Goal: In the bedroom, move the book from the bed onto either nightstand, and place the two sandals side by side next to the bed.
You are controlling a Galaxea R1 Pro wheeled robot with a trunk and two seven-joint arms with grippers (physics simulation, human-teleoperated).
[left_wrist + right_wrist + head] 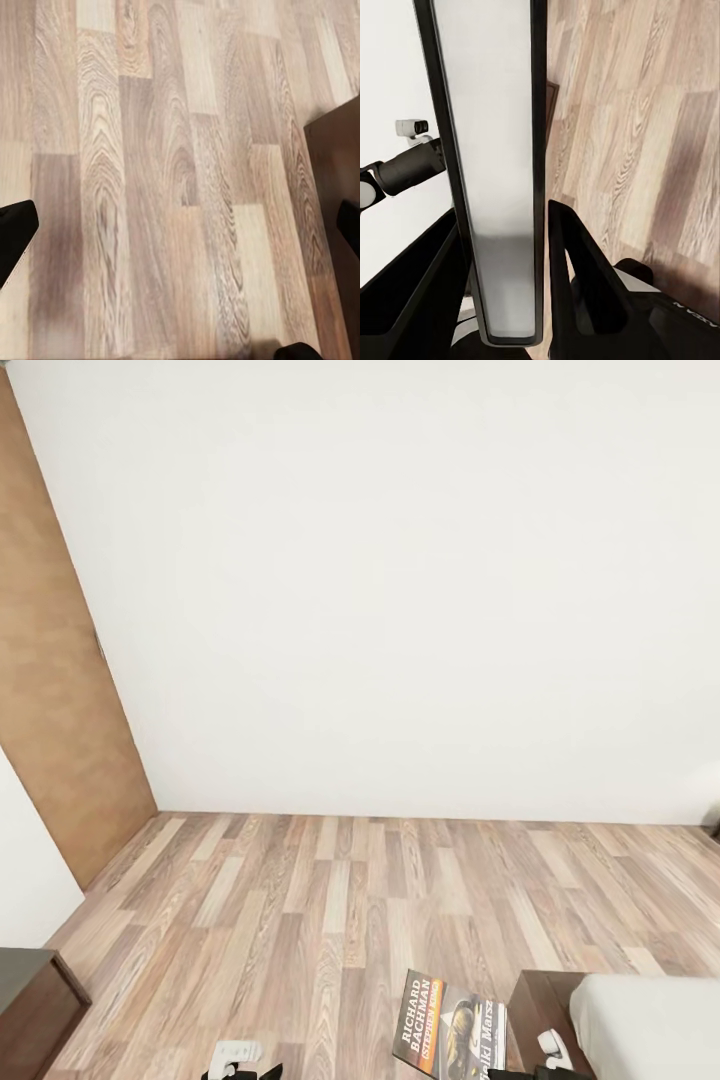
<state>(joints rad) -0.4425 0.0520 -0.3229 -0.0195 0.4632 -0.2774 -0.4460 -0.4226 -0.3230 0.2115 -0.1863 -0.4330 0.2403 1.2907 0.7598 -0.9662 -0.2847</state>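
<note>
Between the right hand (502, 247) fingers sits the book (450, 1037); left hand (180, 232) gapes empty.

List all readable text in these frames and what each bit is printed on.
"RICHARD BACHMAN": white letters on the black part of the book cover, head view.
"STEPHEN ...": smaller line under it on an orange band; the rest is blurred.
"...ki Marsz": dark lettering at the cover's lower edge, start cut off.
Letters on the right gripper body, right wrist view: cropped, unreadable.
</note>
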